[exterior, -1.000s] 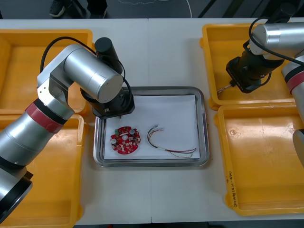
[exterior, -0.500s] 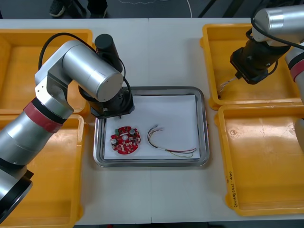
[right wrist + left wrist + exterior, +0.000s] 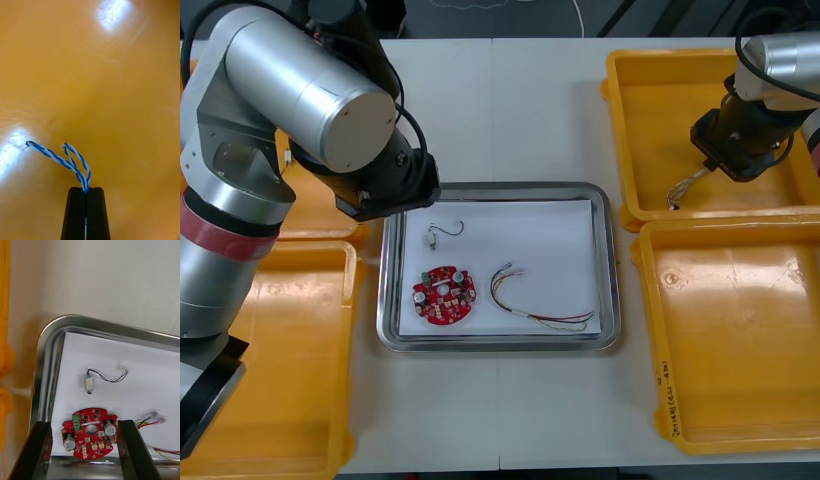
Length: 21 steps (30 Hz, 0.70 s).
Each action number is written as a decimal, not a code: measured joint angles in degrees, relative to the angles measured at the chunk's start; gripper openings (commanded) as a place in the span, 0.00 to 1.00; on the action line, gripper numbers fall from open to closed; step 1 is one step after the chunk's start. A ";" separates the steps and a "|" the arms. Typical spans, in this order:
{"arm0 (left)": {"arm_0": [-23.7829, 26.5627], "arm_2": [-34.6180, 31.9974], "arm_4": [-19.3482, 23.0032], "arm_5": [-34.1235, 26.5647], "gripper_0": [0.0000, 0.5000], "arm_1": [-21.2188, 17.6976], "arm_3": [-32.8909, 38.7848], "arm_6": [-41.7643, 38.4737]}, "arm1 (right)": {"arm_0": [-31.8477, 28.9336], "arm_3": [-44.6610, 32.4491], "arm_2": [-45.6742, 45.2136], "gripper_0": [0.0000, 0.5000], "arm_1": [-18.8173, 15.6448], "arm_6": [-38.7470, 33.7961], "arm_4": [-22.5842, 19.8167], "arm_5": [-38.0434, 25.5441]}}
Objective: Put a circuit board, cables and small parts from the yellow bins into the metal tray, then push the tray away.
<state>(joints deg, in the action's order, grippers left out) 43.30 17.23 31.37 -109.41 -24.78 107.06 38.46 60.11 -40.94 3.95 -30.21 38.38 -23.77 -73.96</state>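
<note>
Front view, step: loading of the tray is judged part done, and a blue and white cable is being fetched from the far right bin.
Front view, tray contents: a red circuit board, a red and yellow cable beside it and a small metal part with a thin black lead are laid on the white lining.
Front view, right gripper: it is held down at the bin floor, with the cable's end lying near the bin's inner wall.
Front view, left arm: it is placed over the tray's left rim.
Right wrist view, fingers: they are pressed together at the middle and the twisted cable is pinched at the very tips. Its loop and loose end are spread out beyond them, on the bin floor.
Left wrist view, left gripper: it is spread wide and nothing is held. The board is seen just past the tips, the small part farther on, both inside the tray.
Next move: the cable is to be carried across to a bare patch of lining and let go. The hold looks thin, so a slip is to be guarded against. The push of the tray is not yet due.
</note>
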 measured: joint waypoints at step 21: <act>3.35 -9.73 9.46 -0.12 1.00 -11.36 0.07 0.00 | 0.18 0.57 -0.03 0.95 -0.01 0.13 -3.03 -3.21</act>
<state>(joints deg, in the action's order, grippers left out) 46.65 7.49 40.83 -109.53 -36.14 107.12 38.46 60.30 -40.37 3.92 -30.22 38.52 -26.80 -77.17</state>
